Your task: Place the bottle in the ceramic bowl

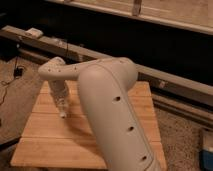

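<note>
My gripper (63,111) hangs from the pale wrist at the left of the wooden table (45,135), pointing down close to the tabletop. A small whitish piece shows at its lower end; I cannot tell whether that is the bottle or part of the gripper. My thick white arm (112,110) crosses the middle of the view and covers the table's centre. The ceramic bowl is hidden, with no orange-red showing anywhere.
The slatted wooden table stands on a speckled floor (185,140). A long metal rail (165,82) runs behind it, with a small white box (34,33) on its left end and cables (15,75) on the floor at the left. A blue object (207,150) is at the right edge.
</note>
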Available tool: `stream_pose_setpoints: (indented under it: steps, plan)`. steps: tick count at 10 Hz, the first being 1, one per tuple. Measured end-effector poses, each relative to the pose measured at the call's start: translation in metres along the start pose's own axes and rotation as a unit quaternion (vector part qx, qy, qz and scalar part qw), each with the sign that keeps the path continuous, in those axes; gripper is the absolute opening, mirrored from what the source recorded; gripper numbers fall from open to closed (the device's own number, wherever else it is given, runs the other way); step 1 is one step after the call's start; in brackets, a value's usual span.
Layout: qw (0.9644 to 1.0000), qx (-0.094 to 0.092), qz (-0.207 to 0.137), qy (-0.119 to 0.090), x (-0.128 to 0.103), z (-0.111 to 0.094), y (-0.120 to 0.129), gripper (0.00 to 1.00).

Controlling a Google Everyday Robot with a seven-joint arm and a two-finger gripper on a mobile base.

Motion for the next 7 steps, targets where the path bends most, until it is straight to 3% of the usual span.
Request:
stream_pose_setpoints:
  steps: [3, 7]
  plan:
    - [0.9998, -0.005, 0.01, -0.019, -0.001, -0.048, -0.048, 0.0]
    - [0.9992, -0.005, 0.028, -0.029, -0.026, -0.068, -0.114, 0.0]
